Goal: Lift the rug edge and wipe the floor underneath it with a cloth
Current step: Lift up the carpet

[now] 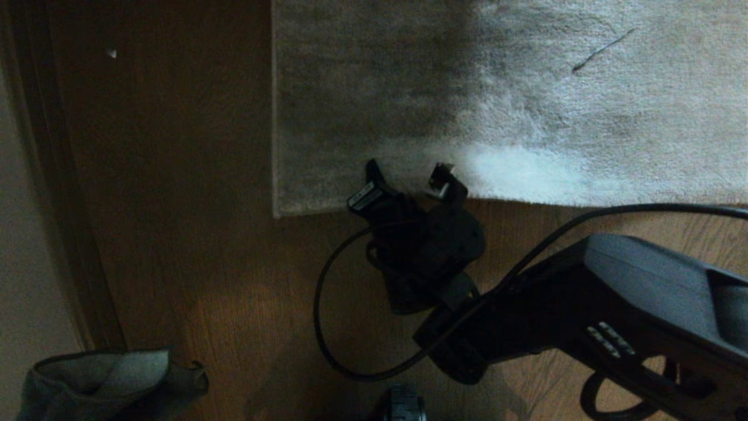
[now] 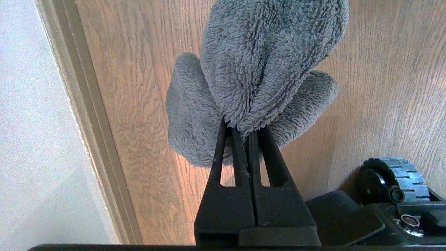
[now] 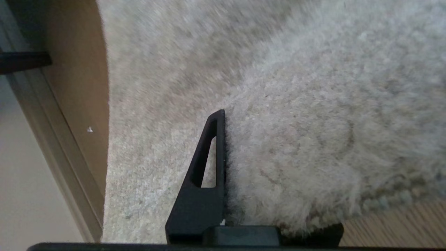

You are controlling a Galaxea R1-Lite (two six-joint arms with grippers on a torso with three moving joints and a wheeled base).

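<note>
Presently, right pincer [image 1: 409, 181]: clamped on the rug [image 3: 313, 104] near edge, one finger hidden under the pile.
Left pincer [image 2: 248, 134]: closed on the cloth [image 2: 264, 62], over the floor [image 1: 175, 204]; cloth cut off in head view.

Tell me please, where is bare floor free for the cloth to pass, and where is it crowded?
Free: the floor strip between the wall trim and the rug side hem, down to the cloth held by the left gripper. Crowded: along the rug's near hem, where the right gripper, clamped on the rug, its arm and a cable loop cover the floor.
</note>
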